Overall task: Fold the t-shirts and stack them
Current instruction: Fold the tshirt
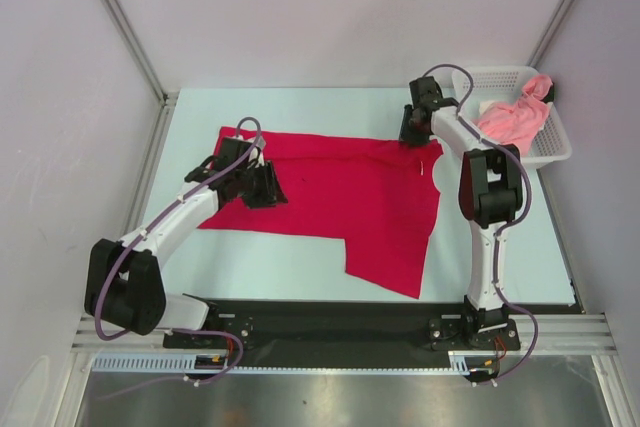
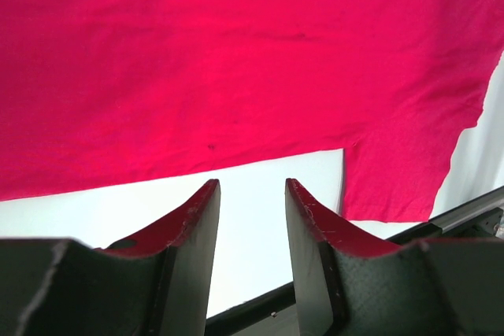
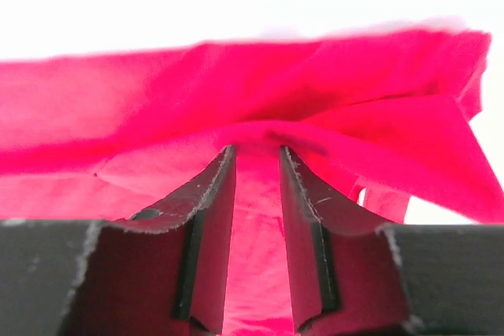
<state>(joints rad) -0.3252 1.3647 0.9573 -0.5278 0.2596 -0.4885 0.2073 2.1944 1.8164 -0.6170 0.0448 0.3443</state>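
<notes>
As I checked, red shirt lay spread on bench, pink shirt heaped in basket; left hand hung half open at red shirt's left end, empty; right hand was half open, red cloth bunched at its tips.

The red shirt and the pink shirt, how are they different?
The red t-shirt is deep crimson; the pink t-shirt is pale salmon. The red t-shirt lies spread out on the table; the pink t-shirt sits crumpled in the white basket. Both are soft cloth.
</notes>
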